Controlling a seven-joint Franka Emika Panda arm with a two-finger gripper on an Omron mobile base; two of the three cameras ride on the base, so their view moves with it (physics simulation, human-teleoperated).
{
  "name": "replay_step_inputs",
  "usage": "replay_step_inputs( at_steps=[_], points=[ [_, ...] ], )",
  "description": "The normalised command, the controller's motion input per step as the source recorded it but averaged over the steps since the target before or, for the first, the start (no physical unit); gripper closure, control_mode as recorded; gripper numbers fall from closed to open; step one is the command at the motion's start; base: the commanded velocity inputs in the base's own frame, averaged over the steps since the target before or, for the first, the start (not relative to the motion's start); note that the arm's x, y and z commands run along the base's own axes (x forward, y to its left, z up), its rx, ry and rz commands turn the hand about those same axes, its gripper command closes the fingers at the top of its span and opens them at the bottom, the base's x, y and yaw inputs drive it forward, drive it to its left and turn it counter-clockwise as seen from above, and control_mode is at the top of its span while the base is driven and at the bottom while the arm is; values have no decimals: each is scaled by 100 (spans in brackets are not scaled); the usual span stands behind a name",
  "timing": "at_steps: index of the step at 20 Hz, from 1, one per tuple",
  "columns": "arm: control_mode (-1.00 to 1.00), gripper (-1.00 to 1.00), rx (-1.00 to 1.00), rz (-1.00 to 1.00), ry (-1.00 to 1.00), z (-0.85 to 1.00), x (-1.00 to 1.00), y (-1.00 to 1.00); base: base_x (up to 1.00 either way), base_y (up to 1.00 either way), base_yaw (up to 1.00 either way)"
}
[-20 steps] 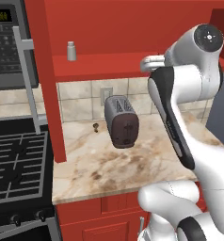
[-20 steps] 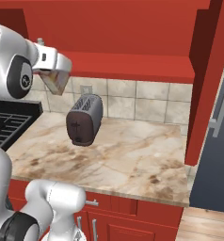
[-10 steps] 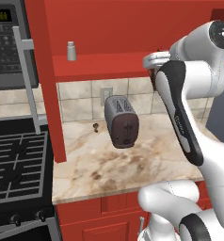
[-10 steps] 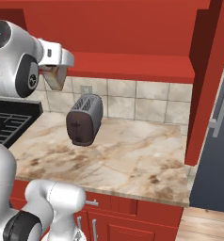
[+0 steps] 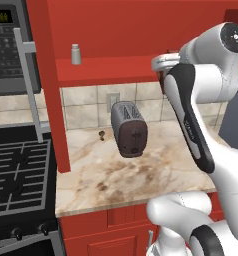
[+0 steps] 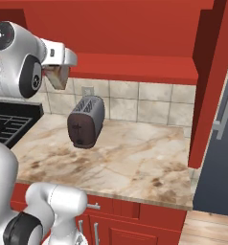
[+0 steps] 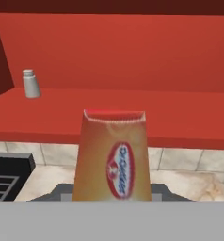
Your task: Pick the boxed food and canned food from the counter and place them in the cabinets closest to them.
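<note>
My gripper [image 6: 55, 72] is shut on the boxed food [image 6: 59, 80], a tan box with a red top edge and an oval label [image 7: 113, 157]. It hangs upright in the air in front of the open red shelf of the cabinets [image 7: 180, 117], about level with the shelf's front lip [image 6: 135, 64]. It is high above the counter [image 6: 135, 158], to the left of the shelf's middle. In the left base view the hand [image 5: 165, 64] sits at the shelf's right part, half behind my forearm. The canned food is out of view.
A grey shaker [image 7: 31, 84] stands on the shelf's left end [image 5: 76, 54]. A dark toaster [image 5: 129, 129] sits on the counter below the hand [image 6: 85, 121]. A black stove [image 5: 16, 170] and microwave [image 5: 6, 45] lie left; a grey fridge [image 6: 223, 119] stands right.
The hand with the box has risen a little and edged toward the shelf. The elbow has swung up and to the right. The jaws have stayed shut.
</note>
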Motion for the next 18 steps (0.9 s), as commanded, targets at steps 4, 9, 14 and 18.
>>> replay_step_inputs(
  at_steps=[4, 9, 14, 18],
  points=[
    [-100, 100, 0, 0, 0, 2, 37, 0, 0, 0, 0],
    [-100, 100, 1, 0, 1, 3, 42, 0, 0, 0, 0],
    [-100, 100, 1, 0, 2, 9, 44, 0, 0, 0, 0],
    [-100, 100, 0, 0, 2, 8, 37, 0, 0, 0, 0]
  ],
)
